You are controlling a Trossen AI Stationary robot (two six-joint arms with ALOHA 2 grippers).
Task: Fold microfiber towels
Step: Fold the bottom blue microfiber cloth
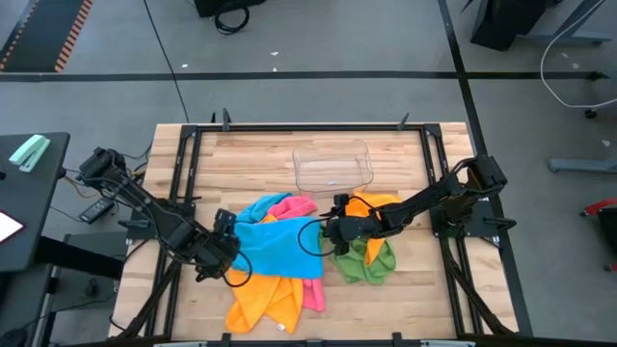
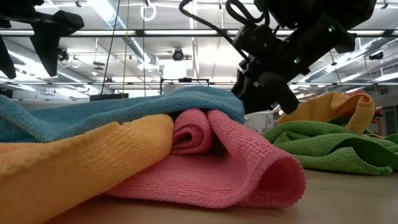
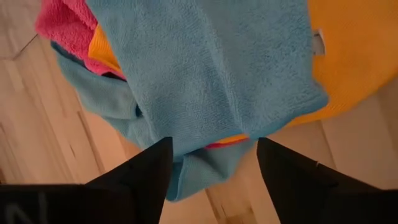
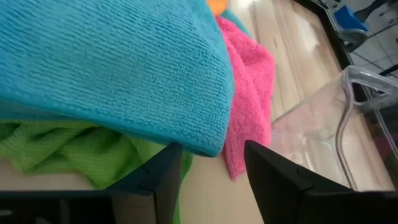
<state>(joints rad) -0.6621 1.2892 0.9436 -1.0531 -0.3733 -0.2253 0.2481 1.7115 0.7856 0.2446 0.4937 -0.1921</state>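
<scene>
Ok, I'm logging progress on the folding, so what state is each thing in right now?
Blue towel: spread over the pile, unfolded.
Pink towel: crumpled, under the blue.
Orange towel: crumpled at the front.
Green towel: bunched.
Clear tray: upright, empty.
Left claw: open at the blue towel's edge.
Right claw: open.

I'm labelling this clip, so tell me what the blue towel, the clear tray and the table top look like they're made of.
Blue towel: soft, matte microfiber-like cloth, judging by its fine looped ribs and limp drape. Clear tray: probably thin, glossy plastic; the boards show through it and its rim catches light. Table top: pale wood planks with visible grain and seams, smooth, perhaps sealed.
</scene>
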